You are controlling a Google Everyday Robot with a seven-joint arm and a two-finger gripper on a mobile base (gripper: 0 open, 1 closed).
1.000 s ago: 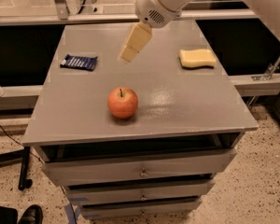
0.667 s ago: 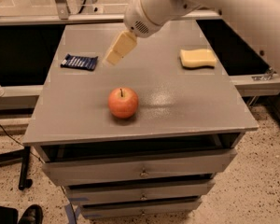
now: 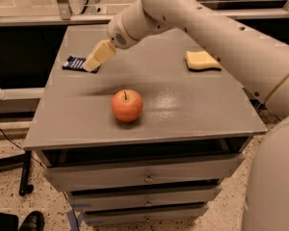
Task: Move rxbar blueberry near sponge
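Observation:
The rxbar blueberry (image 3: 75, 62), a flat dark navy bar, lies at the far left of the grey table top (image 3: 183, 109). My gripper (image 3: 93, 64) hangs from the white arm just above the bar's right end and covers part of it. The sponge (image 3: 202, 60), pale yellow and thick, lies at the far right of the table, well apart from the bar.
A red-orange apple (image 3: 127, 105) stands near the table's front middle. Drawers (image 3: 144, 177) sit below the table top. My white arm (image 3: 216, 28) spans the table from the right. A metal frame (image 3: 62, 4) stands behind the table.
My gripper has moved left and down across the table, from near the middle back toward the rxbar blueberry. The bar, sponge and apple have not moved.

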